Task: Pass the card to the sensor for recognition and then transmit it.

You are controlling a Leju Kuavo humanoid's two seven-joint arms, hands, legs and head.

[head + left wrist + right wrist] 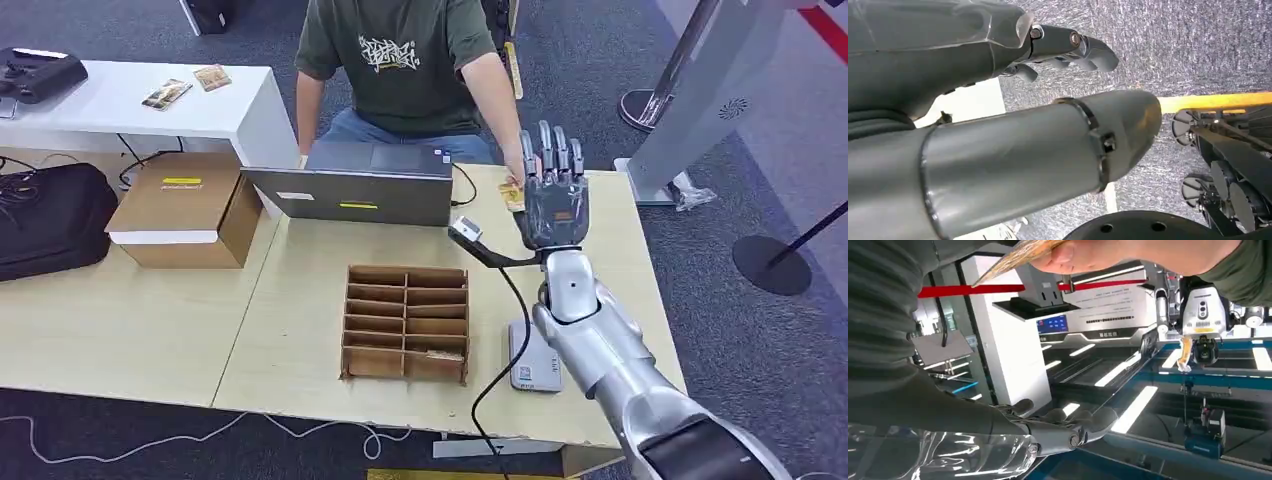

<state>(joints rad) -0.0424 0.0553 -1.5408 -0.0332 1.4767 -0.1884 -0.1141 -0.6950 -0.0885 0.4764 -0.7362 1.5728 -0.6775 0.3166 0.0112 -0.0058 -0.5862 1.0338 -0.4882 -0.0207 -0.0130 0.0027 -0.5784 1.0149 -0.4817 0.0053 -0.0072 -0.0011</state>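
Observation:
My right hand [553, 195] is raised over the far right part of the table, its fingers [1068, 432] straight and apart with nothing between them. A yellowish card [512, 196] is just to its left, pinched in a person's hand [514, 172]. In the right wrist view, that card [1015, 254] is in the person's fingers, apart from my fingers. My right wrist camera [465, 232] on its black mount sits just below and left of my hand. My left hand [1073, 47] hangs over grey carpet and holds nothing.
The person sits behind a grey laptop [365, 185] at the table's far edge. A cardboard divider box [406, 322] lies mid-table, and a white flat device [531, 358] with a black cable is to its right. A brown carton [185, 208] and a black bag [50, 220] sit at the left.

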